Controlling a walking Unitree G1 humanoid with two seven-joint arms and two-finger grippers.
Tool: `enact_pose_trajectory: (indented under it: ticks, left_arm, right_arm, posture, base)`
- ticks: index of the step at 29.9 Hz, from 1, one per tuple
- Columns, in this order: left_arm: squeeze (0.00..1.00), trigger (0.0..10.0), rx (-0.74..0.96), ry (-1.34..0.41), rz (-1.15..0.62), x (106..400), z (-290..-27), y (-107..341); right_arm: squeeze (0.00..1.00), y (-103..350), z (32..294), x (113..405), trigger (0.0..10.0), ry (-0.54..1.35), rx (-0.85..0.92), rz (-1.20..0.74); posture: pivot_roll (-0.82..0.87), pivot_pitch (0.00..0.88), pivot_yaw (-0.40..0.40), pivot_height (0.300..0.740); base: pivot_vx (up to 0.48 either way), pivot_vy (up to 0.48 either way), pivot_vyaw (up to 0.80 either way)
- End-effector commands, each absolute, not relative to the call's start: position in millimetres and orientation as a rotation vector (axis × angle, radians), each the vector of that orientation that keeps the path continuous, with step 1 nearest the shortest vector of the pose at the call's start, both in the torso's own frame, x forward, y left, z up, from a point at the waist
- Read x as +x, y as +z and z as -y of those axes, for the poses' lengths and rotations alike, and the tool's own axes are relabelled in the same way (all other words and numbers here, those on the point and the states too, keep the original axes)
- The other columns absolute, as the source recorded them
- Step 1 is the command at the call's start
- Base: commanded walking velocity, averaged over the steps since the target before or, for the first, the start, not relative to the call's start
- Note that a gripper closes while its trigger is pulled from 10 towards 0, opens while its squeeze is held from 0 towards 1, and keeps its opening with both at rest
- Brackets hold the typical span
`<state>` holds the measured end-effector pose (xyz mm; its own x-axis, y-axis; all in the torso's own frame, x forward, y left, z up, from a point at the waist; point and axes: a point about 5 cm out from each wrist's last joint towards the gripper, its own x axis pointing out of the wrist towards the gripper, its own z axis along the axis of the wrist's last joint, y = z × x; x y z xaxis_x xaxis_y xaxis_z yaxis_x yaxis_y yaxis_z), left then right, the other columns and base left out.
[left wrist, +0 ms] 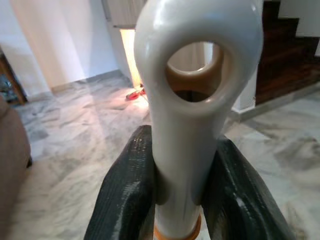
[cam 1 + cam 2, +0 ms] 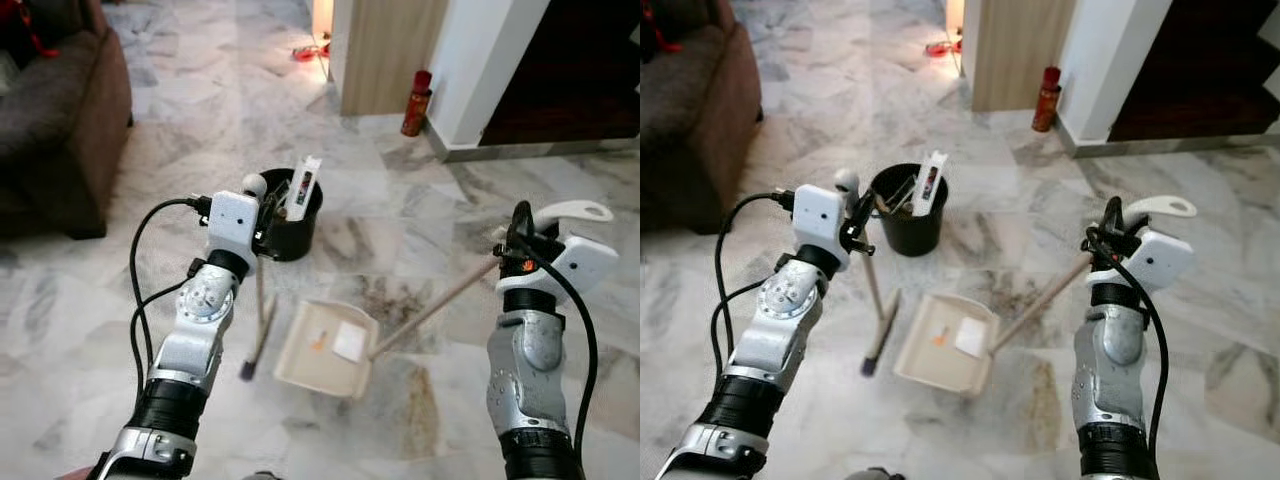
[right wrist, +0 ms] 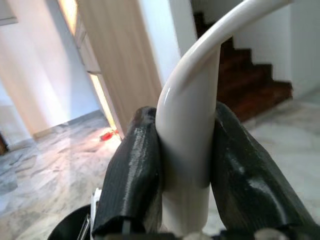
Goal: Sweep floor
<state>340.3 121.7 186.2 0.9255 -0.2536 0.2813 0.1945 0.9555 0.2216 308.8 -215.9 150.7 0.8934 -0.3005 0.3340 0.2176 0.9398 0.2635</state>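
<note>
Sweeping step underway: left tool (image 2: 852,228) is pinched on the white top end of the broom (image 2: 876,318), right tool (image 2: 1110,232) is pinched on the curved white handle of the dustpan (image 2: 945,345). Both wrist views confirm it, black fingers (image 1: 130,200) pressed against the handle on either side.

Broom stands nearly upright, bristle end on the marble floor (image 2: 1200,300) just left of the dustpan. Dustpan lies flat on the floor between the arms, long wooden stick running up and right to the right tool. A pale scrap and an orange bit sit in the pan; can't tell if any dirt is left on the floor, since the marble veining hides it.

Black bin (image 2: 907,210) stands just beyond the broom, already holding some rubbish.

Next, likely: drag the bristles right toward the pan mouth while holding the pan steady, then tip into the bin.
</note>
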Motion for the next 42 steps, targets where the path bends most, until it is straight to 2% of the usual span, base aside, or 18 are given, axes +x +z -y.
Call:
enact_pose_trajectory:
  ticks: [1, 8, 13, 22, 33, 42]
  left_arm:
    - [0.00, 10.0, 0.166, -0.245, 0.375, 338.5, -117.2, 198.1]
    - [0.00, 10.0, 0.161, -0.254, 0.365, 338.4, -116.0, 198.1]
    - [0.00, 10.0, 0.165, -0.252, 0.368, 338.2, -115.6, 199.1]
    - [0.00, 10.0, 0.165, -0.245, 0.364, 337.7, -116.8, 198.2]
    - [0.00, 10.0, 0.164, -0.237, 0.370, 338.0, -116.7, 199.6]
    - [0.00, 10.0, 0.166, -0.231, 0.376, 338.0, -117.4, 201.6]
  right_arm:
    - [0.00, 161.3, 218.0, 309.5, 10.0, -0.266, 0.212, 0.426]
    - [0.00, 163.5, 207.4, 311.3, 10.0, -0.184, 0.217, 0.429]
    - [0.00, 171.1, 204.5, 310.6, 10.0, -0.161, 0.228, 0.459]
    - [0.00, 215.0, 199.9, 310.4, 10.0, -0.104, 0.314, 0.633]
    - [0.00, 232.0, 194.9, 309.0, 10.0, -0.066, 0.315, 0.672]
    - [0.00, 238.6, 189.9, 308.7, 10.0, -0.035, 0.306, 0.681]
  posture:
    - [0.10, 0.119, -0.028, 0.740]
    - [0.10, 0.118, -0.029, 0.740]
    - [0.11, 0.123, -0.031, 0.740]
    - [0.11, 0.122, -0.035, 0.740]
    - [0.11, 0.117, -0.039, 0.740]
    - [0.11, 0.118, -0.040, 0.740]
  base:
    - [0.000, 0.000, 0.00]
    - [0.000, 0.000, 0.00]
    - [0.294, 0.000, 0.00]
    - [0.298, 0.000, 0.00]
    - [0.299, 0.000, 0.00]
    - [0.299, 0.000, 0.54]
